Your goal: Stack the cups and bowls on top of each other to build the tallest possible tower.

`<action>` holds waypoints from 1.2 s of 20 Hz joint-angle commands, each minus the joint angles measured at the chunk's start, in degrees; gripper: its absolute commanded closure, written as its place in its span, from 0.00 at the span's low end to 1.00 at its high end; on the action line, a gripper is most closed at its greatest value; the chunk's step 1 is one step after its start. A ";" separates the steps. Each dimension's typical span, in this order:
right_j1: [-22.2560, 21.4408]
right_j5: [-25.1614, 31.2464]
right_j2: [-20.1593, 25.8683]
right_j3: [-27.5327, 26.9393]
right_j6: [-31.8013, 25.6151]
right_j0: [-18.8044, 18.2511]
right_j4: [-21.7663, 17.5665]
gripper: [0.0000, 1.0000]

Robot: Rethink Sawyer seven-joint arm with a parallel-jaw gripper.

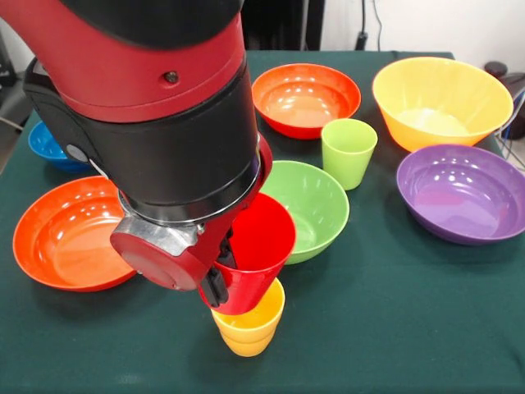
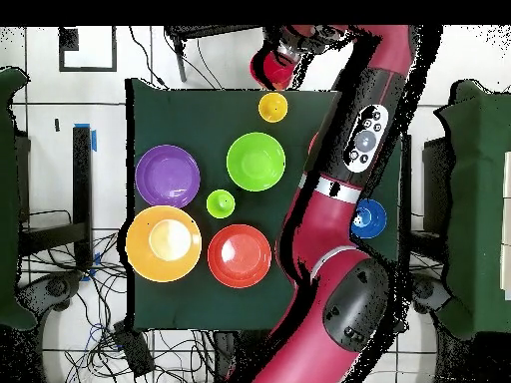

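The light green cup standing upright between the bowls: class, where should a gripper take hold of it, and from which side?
Probably by the rim, coming straight down from above. The light green cup stands upright with its mouth open, so one finger could go inside the wall and one outside. The green bowl and the red-orange bowl sit close beside it, leaving little room for a sideways approach.

Red cup (image 1: 256,250) tilted (glossy) over upright yellow cup (image 1: 248,324), green bowl (image 1: 310,207) beside

A robotics lab is showing here: a green-clothed table (image 2: 180,105) is standing on a pale tiled floor (image 2: 110,60). Loose cables (image 2: 110,329) are trailing at seven o'clock, with dark chairs (image 2: 479,190) flanking at three and nine.
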 commanded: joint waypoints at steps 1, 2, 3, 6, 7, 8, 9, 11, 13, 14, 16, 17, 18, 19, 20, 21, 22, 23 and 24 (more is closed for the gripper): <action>-0.74 1.34 -3.70 -5.64 -1.69 0.37 -3.83 1.00; -0.63 1.46 -3.47 -5.77 -1.90 0.39 -3.90 1.00; -0.56 1.56 -3.31 -5.85 -2.14 0.41 -3.91 1.00; -0.33 1.85 -2.82 -6.09 -2.42 0.68 -3.97 1.00; -0.30 1.91 -2.74 -6.13 -2.34 0.77 -3.96 1.00; -0.27 1.98 -2.65 -6.17 -2.27 0.86 -3.94 1.00; -0.20 2.00 -2.57 -6.18 -2.15 0.95 -3.81 1.00; -0.01 2.07 -2.29 -6.26 -1.97 1.10 -3.53 1.00; 0.30 2.26 -1.62 -6.55 -1.91 1.44 -3.46 1.00; 0.44 2.30 -1.34 -6.65 -1.92 1.62 -3.34 1.00; 0.70 2.21 -0.80 -6.84 -1.87 1.89 -3.26 1.00; 0.78 2.28 -0.47 -7.01 -1.96 2.01 -3.52 1.00; 0.91 2.24 -0.01 -7.23 -2.02 2.25 -3.82 1.00; 1.03 2.19 0.44 -7.45 -2.08 2.50 -4.12 1.00; 1.19 2.18 0.97 -7.67 -2.19 2.59 -4.23 1.00; 1.34 2.07 1.45 -7.87 -2.21 2.70 -4.38 1.00; 1.47 2.09 1.82 -8.00 -2.23 2.70 -4.44 1.00; 1.55 2.09 2.15 -8.13 -2.18 2.79 -4.67 1.00; 1.63 2.13 2.50 -8.24 -2.12 2.87 -4.75 1.00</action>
